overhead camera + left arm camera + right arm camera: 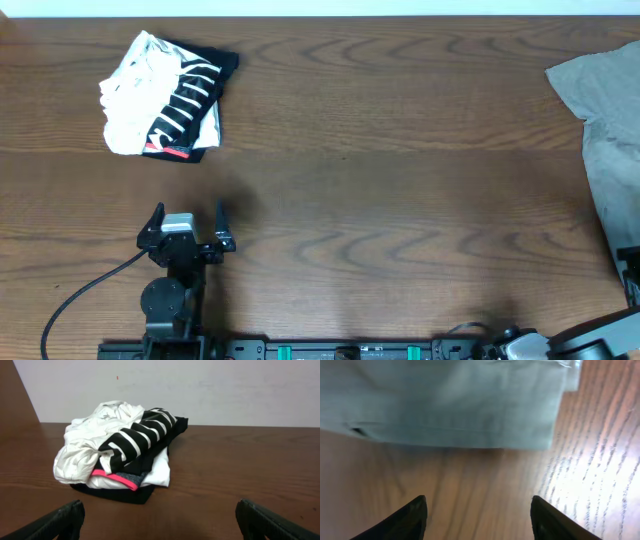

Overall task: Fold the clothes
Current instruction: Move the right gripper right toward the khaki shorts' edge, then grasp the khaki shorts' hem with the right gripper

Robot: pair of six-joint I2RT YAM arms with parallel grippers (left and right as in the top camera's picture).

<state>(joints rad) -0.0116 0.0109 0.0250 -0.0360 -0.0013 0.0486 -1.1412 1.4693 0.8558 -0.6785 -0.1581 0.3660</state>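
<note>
Pincer at right [479, 501] open, empty.

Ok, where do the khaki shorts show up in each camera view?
Overhead: shorts at the far right edge, partly cut off.
Left wrist: not in it.
Right wrist: shorts across the top of the picture.
Shared landmark: the brown wooden table, seen in all three.

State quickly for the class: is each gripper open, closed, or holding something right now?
Left gripper: open, holding nothing.
Right gripper: open, holding nothing; the shorts lie ahead.
</note>
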